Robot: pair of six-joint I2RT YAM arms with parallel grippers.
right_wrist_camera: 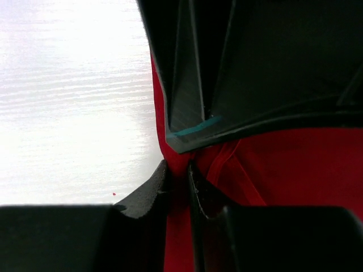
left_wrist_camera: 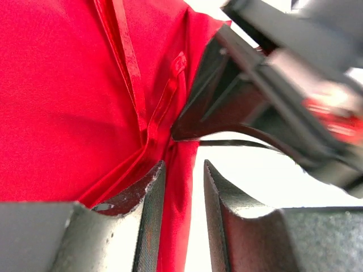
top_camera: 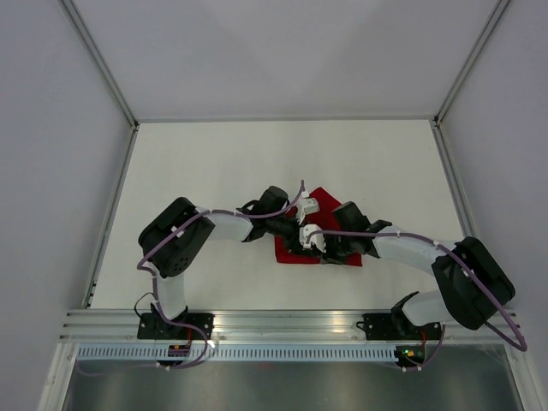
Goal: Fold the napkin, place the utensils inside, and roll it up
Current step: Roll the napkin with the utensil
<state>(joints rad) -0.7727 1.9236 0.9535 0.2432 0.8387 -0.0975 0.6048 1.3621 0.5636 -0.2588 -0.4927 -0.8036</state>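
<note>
Right hand [right_wrist_camera: 177, 167] pinching red napkin [right_wrist_camera: 295, 170] edge, left hand [left_wrist_camera: 184, 165] slightly parted around its hem

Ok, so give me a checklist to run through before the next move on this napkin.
1. Grip of the right end effector on the napkin edge: ok, cloth pinched.
2. Grip of the left end effector on the cloth: not ok, a gap shows beside the fabric.
3. Position of the knife: cannot tell, it is not visible in any view.
4. Fold lying flat: cannot tell, mostly covered from above.
5. Spacing between end effectors: not ok, crowded together.
</note>
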